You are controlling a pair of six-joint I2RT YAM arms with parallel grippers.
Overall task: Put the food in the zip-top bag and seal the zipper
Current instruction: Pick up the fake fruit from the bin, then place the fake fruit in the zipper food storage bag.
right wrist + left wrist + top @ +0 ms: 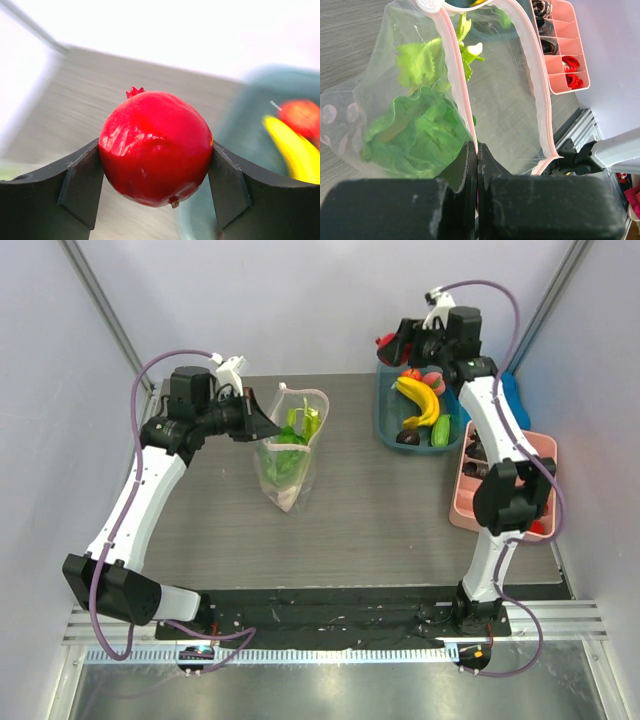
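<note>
The right gripper [156, 172] grips the red fruit [155, 142]; the left gripper [477, 159] pinches the zip-top bag [512, 100]; best drop it straight in.

Bright, even light — right-wrist bg blurred, washed-out up top

Teal bin [382, 410] holding yellow bananas [420, 400], pink divided tray [543, 447] beside it, grey table [380, 510]

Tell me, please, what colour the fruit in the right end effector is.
The fruit is glossy red, clearest in the right wrist view.
</note>
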